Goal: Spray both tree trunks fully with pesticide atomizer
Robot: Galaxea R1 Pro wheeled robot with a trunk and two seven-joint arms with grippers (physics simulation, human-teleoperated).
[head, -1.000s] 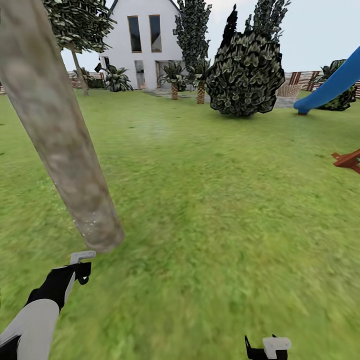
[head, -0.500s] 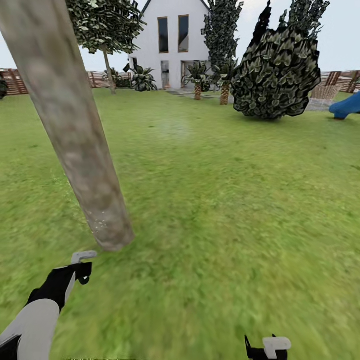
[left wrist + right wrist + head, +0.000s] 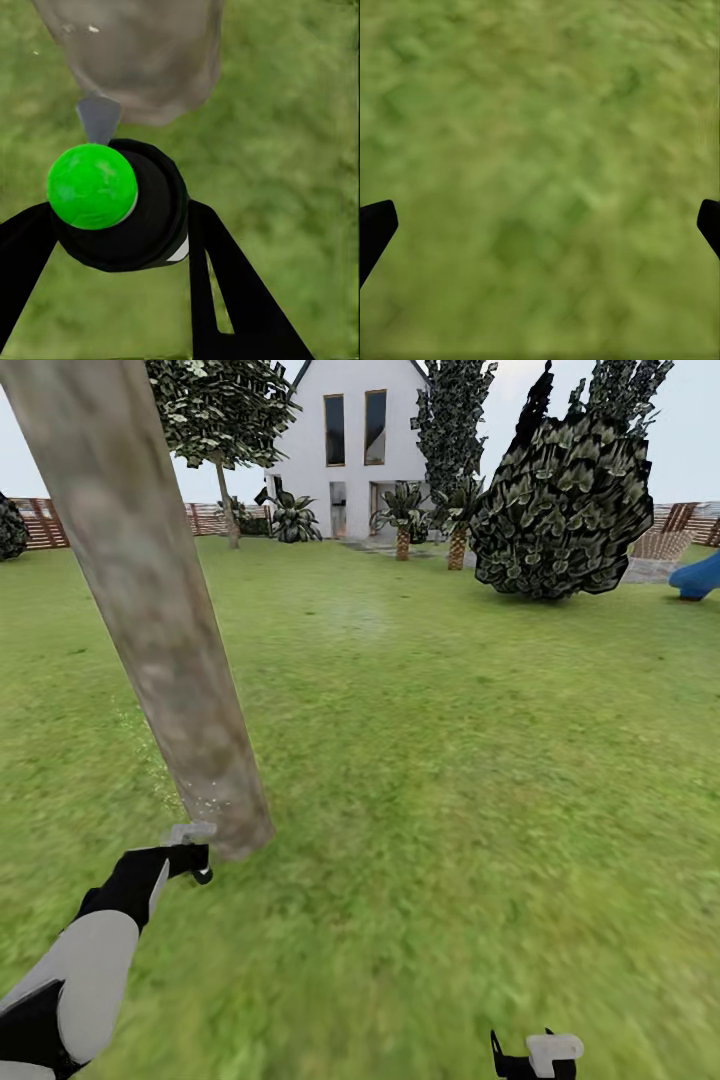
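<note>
Clearly the left arm is the one that matters: its gripper (image 3: 190, 850) sits at the foot of the thick, leaning grey-beige and brown mottled tree trunk (image 3: 150, 610), just beside the base where the bark meets the blurry green grass floor (image 3: 450, 760). In the left wrist view the jaws are clenched on the slim black pesticide atomizer (image 3: 124, 206) with its bright green round spot on top, one black finger (image 3: 225, 292) pressed along each flank of the bottle. The grey pointed nozzle (image 3: 97, 118) juts forward from under the green spot and aims straight at the trunk's lower end, almost touching it, so the bottle's spraying axis runs from the jaws into the bark. A few fine white specks of pesticide (image 3: 90, 29) dot the bark there, and in the head view faint speckling (image 3: 205, 795) shows low on the trunk only; the long column above looks bare. I judge the coming move turns on sweeping that nozzle upward along the trunk's lean.

Further right, the second tree (image 3: 215, 420) stands well apart, before the white house. At the far right, the right gripper (image 3: 535, 1055) hangs over bare grass, jaws released and holding nothing.
</note>
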